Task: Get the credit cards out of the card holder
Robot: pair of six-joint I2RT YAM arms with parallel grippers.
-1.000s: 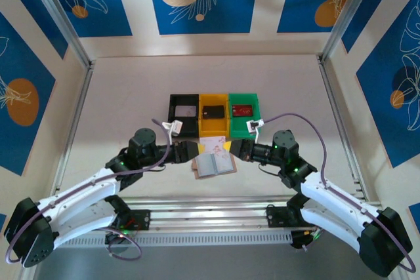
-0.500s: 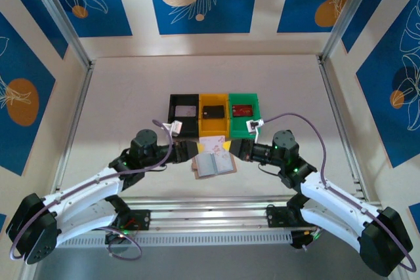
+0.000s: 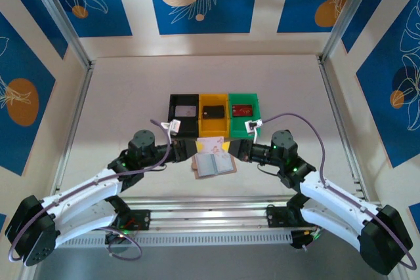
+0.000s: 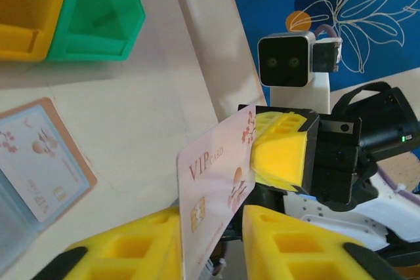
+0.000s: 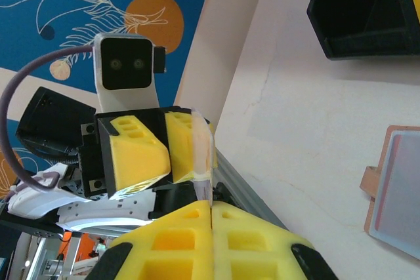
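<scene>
Overhead, the card holder (image 3: 213, 164) lies open on the counter (image 3: 131, 96), just in front of a row of three bins: the black bin (image 3: 173, 111), the yellow bin (image 3: 213, 99) and the green bin (image 3: 254, 106). A grey-white card (image 3: 186, 111) lies in the black one, a dark card (image 3: 212, 111) in the yellow one and a red card (image 3: 242, 109) in the green one. Above the holder's far edge a pale card (image 3: 211, 143) hangs between the left gripper (image 3: 192, 149) and the right gripper (image 3: 231, 149), which face each other

Next, the left wrist view: the left gripper (image 4: 211, 218) has its yellow fingers apart, and the pale card (image 4: 213, 181), printed "VIP card", stands between them, leaning by one finger with a dark gap to the other. The right gripper (image 4: 269, 152) meets the card's far end. On the counter to the left lies the card holder (image 4: 77, 155) with another card (image 4: 36, 162) in its pale blue pocket; the yellow bin (image 4: 26, 4) and green bin (image 4: 98, 11) sit beyond

Finally, the right wrist view: the right gripper (image 5: 210, 218) is pressed together on the pale card (image 5: 205, 152), seen edge-on. The left gripper (image 5: 172, 152) sits at the card's other end. The card holder (image 5: 397, 188) lies at the right edge, the black bin (image 5: 367, 18) above it
</scene>
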